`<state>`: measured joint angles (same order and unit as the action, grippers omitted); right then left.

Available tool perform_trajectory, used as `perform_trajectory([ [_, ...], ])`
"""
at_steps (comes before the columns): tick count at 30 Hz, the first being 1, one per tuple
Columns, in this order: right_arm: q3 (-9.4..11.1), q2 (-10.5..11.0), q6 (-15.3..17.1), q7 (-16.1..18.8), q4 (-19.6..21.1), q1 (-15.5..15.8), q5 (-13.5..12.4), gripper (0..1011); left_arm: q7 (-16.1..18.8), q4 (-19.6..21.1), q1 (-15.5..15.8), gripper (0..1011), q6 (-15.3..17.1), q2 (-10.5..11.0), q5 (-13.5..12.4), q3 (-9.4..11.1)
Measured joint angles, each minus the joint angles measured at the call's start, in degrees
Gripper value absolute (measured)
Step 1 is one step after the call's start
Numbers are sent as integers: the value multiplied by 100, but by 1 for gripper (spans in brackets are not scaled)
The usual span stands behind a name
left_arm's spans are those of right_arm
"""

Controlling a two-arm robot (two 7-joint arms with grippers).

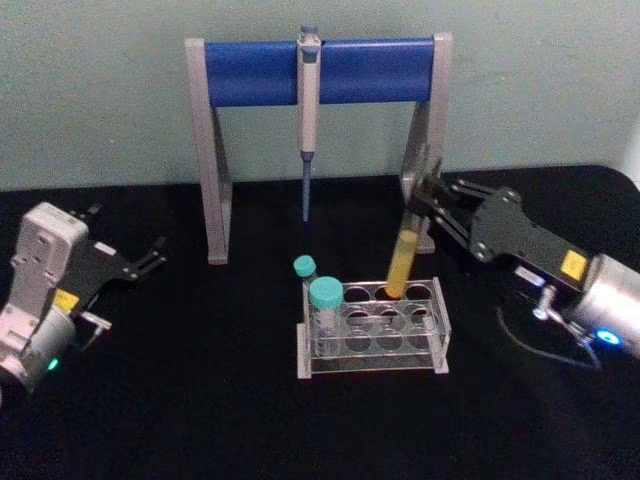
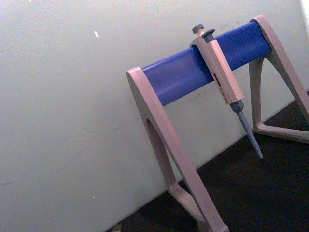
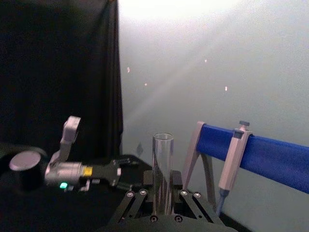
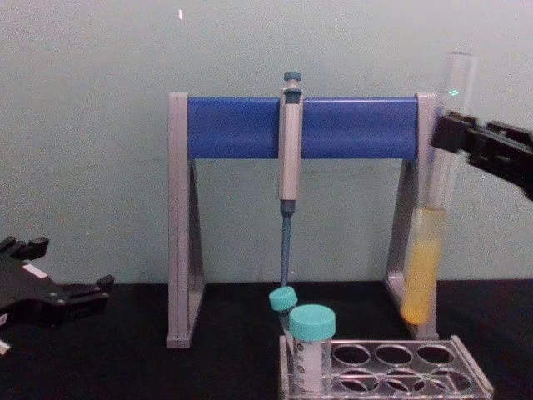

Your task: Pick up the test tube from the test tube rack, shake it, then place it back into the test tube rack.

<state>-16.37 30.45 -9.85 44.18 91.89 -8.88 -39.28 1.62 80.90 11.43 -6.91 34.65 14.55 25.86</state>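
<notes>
Slightly tilted, the test tube with yellow liquid is hanging just above the back row of the test tube rack, the right end effector clamping its upper part, while the left end effector is sitting with fingers spread at the black surface's left side.

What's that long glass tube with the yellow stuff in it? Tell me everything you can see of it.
The test tube is long, slim, clear glass, open-topped with no cap and a rounded bottom. Yellow liquid fills its lower part. It leans slightly, gripped near its upper end by the black right gripper, which is shut on it. Its bottom hangs over the back row of the low clear plastic test tube rack, apparently clear of the holes. Nothing else touches it.
</notes>
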Motion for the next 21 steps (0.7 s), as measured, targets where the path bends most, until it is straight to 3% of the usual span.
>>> perform_trajectory([
  [4,70,305,-71,77,140,147,12,214,0,0,0,1002,0,0,0,0],
  [7,141,566,-169,-98,243,277,254,214,0,0,0,1002,0,0,0,0],
  [10,199,637,-246,-293,249,326,388,214,0,0,0,1002,0,0,0,0],
  [17,330,502,-513,-859,121,285,798,214,0,0,0,1001,0,0,0,0],
  [21,313,230,-619,-1182,-23,118,1143,214,0,0,0,1002,0,0,0,0],
])
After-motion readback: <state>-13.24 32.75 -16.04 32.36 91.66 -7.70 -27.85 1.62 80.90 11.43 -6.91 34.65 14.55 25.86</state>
